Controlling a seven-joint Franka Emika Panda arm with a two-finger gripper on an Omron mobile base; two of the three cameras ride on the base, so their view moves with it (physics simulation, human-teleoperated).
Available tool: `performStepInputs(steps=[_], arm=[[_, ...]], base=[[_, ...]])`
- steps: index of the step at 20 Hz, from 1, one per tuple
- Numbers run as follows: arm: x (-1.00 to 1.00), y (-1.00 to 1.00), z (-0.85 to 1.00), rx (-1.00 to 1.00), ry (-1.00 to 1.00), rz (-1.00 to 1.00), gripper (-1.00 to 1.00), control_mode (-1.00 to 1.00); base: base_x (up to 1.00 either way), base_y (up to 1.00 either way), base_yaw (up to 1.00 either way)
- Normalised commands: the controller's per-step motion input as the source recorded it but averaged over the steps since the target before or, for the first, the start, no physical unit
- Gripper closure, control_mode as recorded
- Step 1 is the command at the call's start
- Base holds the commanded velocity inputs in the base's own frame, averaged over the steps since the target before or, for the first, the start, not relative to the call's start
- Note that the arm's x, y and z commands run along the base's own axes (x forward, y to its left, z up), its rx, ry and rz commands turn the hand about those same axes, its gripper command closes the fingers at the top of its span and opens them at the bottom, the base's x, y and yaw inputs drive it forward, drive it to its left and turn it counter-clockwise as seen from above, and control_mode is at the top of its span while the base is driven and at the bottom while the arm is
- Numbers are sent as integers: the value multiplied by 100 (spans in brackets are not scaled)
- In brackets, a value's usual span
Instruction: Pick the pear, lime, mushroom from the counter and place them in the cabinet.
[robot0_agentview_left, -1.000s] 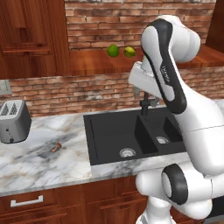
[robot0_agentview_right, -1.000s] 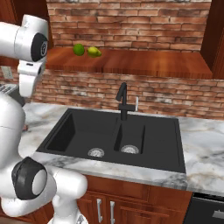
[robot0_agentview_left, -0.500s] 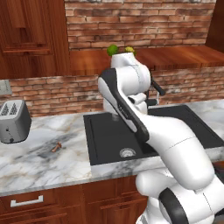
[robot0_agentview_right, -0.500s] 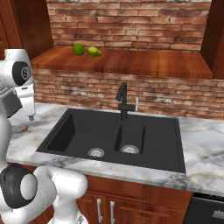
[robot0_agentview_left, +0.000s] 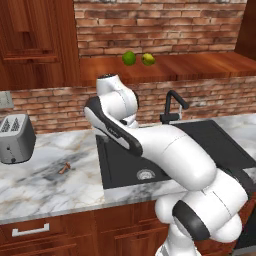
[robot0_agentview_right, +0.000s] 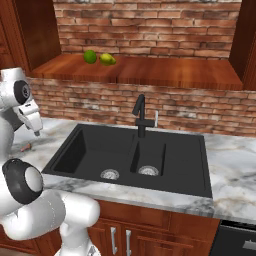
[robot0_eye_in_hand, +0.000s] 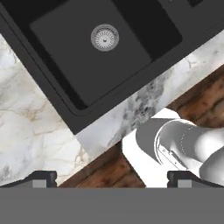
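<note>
Up in the cabinet (robot0_agentview_left: 200, 65) sit the lime (robot0_agentview_left: 129, 58) and pear (robot0_agentview_left: 148, 59), so my open, empty end effector (robot0_eye_in_hand: 111, 177) has swung down toward the mushroom (robot0_agentview_left: 64, 169).

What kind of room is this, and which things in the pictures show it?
A kitchen, and a rendered one, not a real room. A black sink with a tap is set into a marble counter, and a toaster stands at its left end.
</note>
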Motion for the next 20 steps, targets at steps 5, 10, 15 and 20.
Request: performStepInputs(steps=[5,10,15,20], arm=[[34,70,-54,0,-4,39,-100,-100],[32,51,-64,0,-12,38,-100,-100],[56,17,-42,2,-7,32,-100,-100],[60,10,-28,3,0,24,-100,-100]], base=[[0,0,0],[0,0,0],[0,0,0],[0,0,0]])
